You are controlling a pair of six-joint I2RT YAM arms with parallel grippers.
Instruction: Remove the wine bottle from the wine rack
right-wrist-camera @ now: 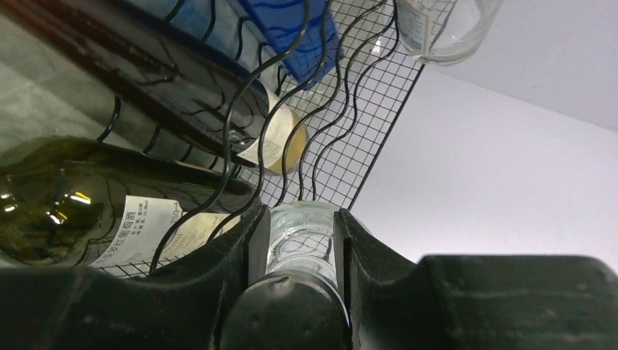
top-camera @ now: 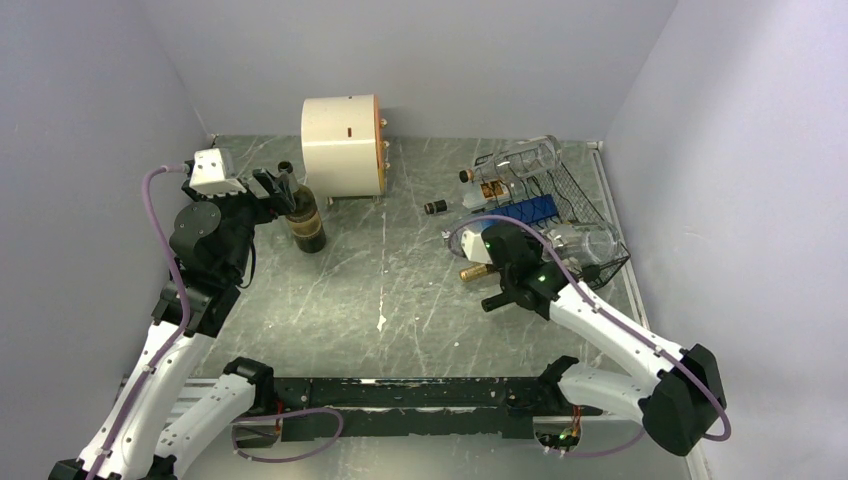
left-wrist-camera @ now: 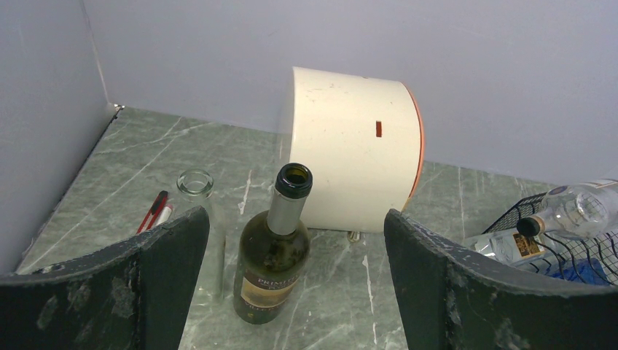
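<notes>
Right wrist view: right pincer [right-wrist-camera: 301, 230] is clamping shut on the neck of a clear bottle [right-wrist-camera: 302, 251]. That bottle is lying at the edge of the wine rack [right-wrist-camera: 364, 102]. Just left of it a dark green bottle [right-wrist-camera: 65, 197] with a white label is lying inside a wavy cell of the rack. A second dark bottle [right-wrist-camera: 146, 80] is lying beyond it, with something blue [right-wrist-camera: 291, 36] further on.

Left wrist view: left pincer [left-wrist-camera: 295, 219] is hanging wide open, gripping nothing. An uncorked wine bottle [left-wrist-camera: 273, 270] is standing upright on the desk [left-wrist-camera: 437, 197], framed between the fingers and touching neither. An empty clear glass vessel [left-wrist-camera: 195, 186] is standing just beside it. A cream drum [left-wrist-camera: 350, 153] is sitting behind both.

Top view: rack is sitting at the far right of the desk, well apart from the standing wine bottle.
</notes>
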